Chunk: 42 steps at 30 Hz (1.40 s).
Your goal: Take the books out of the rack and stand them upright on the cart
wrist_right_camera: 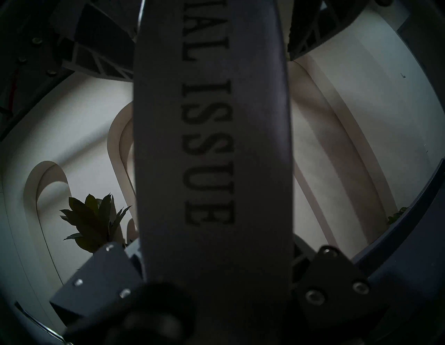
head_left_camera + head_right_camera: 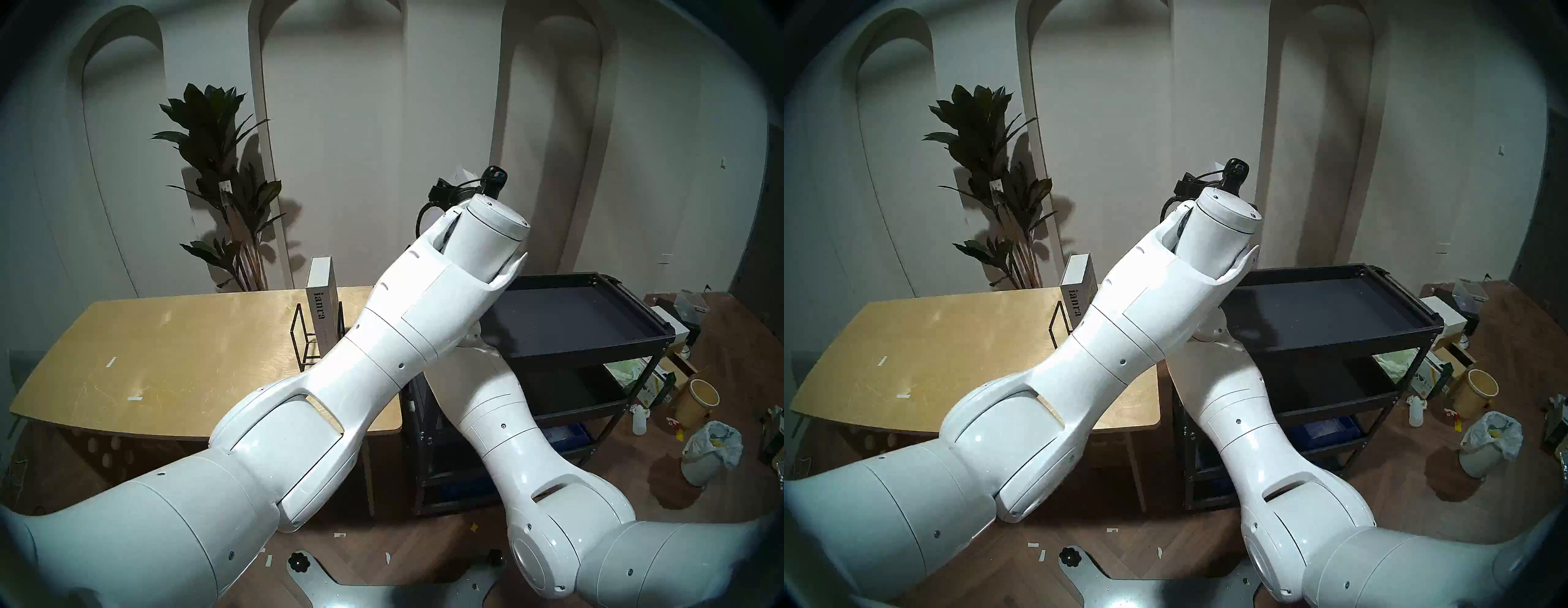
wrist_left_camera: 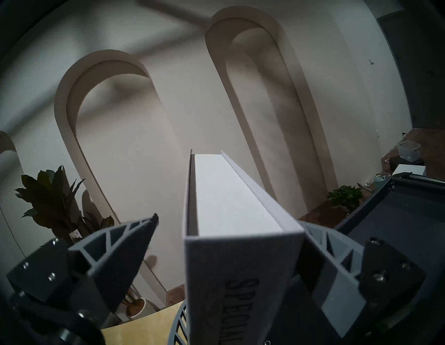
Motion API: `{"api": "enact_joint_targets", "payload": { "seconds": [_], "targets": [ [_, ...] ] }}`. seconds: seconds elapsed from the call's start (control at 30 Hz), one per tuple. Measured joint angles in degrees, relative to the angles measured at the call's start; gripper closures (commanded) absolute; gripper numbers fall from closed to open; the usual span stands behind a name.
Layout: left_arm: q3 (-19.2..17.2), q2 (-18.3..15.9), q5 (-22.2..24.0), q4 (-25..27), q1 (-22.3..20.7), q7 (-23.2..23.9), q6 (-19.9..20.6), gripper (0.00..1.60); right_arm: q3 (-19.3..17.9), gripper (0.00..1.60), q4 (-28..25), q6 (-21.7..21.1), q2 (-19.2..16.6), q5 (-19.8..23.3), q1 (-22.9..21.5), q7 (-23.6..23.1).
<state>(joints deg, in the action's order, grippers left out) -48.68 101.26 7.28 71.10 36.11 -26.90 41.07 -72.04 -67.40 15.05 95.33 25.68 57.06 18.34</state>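
1. In the two head views we are seeing the left arm (image 2: pixel 382 339) crossing over the right arm (image 2: pixel 500 407) above the gap between the wooden surface (image 2: pixel 169 339) and the cart (image 2: pixel 594 348). Both grippers are hiding behind the left wrist here, so these views are telling us nothing about the jaws.
2. The same head views are showing the shorter book (image 2: pixel 321 297) standing upright in the rack (image 2: pixel 303 335) on the surface, with a potted plant (image 2: pixel 212 170) behind it. Neither wrist view is showing this book or the rack.
3. Of the taller book (image 2: pixel 462 174), the head views are giving us only a pale corner behind the left wrist.
4. The left wrist view is showing that taller book (image 3: pixel 240 265) upright, spine toward the camera, inside the left gripper (image 3: pixel 228 221). The jaws are standing wide: one finger (image 3: pixel 125 260) is clearly apart from the cover, while the other is lying just beside the opposite cover.
5. That view is also placing the book between the surface at lower left and the cart's tray at right.
6. The right wrist view is filling with the lower spine (image 1: pixel 212 144), lettered "ISSUE". The right gripper (image 1: pixel 216 241) is clamping the book lower down, its finger bases sitting either side of the spine.
7. We cannot tell whether the book's bottom edge is touching the cart.
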Motion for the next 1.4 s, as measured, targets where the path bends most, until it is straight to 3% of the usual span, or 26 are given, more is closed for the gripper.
{"api": "enact_joint_targets", "payload": {
  "seconds": [0.37, 0.67, 0.83, 1.07, 1.4],
  "targets": [
    [-1.4, 0.8, 1.2, 6.4, -1.6, -0.4, -4.7, 0.00, -0.7, 1.60, 0.0, -5.6, 0.6, -0.6, -2.8, 6.1],
    [-6.8, 1.9, 3.6, 13.2, -5.0, 0.4, -6.9, 0.00, -0.6, 1.60, 0.9, -9.1, -0.2, -2.4, -4.8, 8.2],
    [-10.8, 0.9, 5.4, 17.5, -5.6, 1.5, -7.0, 0.00, -0.7, 1.60, 1.2, -11.2, -2.1, -3.6, -6.2, 8.3],
    [-17.6, -3.4, 8.9, 23.9, -1.9, 3.2, -4.5, 0.00, -3.1, 1.60, 1.3, -14.3, -6.9, -4.9, -8.4, 5.6],
    [-22.2, -7.5, 12.9, 27.6, 4.9, 5.5, 0.0, 0.00, -7.7, 1.60, 3.3, -19.3, -13.1, -5.5, -10.2, -0.3]
  ]
}}
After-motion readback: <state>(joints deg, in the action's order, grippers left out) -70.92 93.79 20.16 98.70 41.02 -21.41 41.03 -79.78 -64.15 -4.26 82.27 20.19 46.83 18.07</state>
